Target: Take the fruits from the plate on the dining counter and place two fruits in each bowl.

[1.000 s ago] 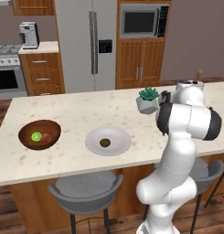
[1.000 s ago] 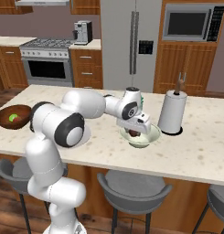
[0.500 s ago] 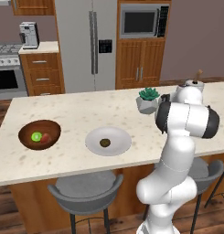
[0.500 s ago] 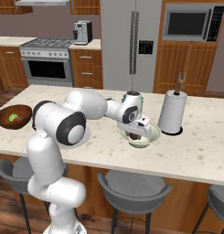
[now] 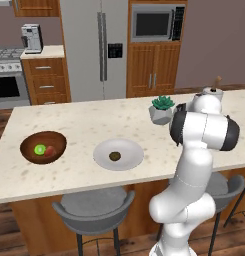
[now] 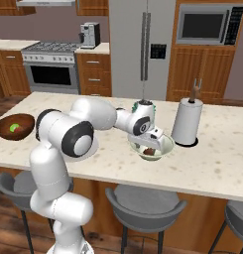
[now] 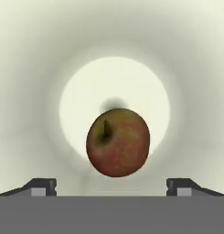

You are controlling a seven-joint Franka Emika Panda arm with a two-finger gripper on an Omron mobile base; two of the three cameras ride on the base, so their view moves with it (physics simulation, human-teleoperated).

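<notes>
a dark brown fruit (image 7: pixel 118 142) lies on the floor of the pale cream-green bowl (image 6: pixel 164 149), free of the pincer (image 7: pixel 111 185), whose tips stand spread wide on either side above it. another brown fruit (image 5: pixel 114 156) sits on the plate (image 5: pixel 131 159). the green fruit (image 5: pixel 40 149) and red fruit (image 5: pixel 50 151) rest in the brown bowl (image 5: pixel 29 154) on the table (image 5: pixel 89 120).

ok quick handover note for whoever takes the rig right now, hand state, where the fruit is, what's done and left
Hand: open, fingers wide apart, over the pale cream-green bowl.
Dark brown fruit lies in that bowl, free of the fingers.
Brown bowl holds the green fruit and red fruit: done.
Plate on the dining counter has one dark fruit.
Left: move that last fruit to the cream-green bowl.
</notes>
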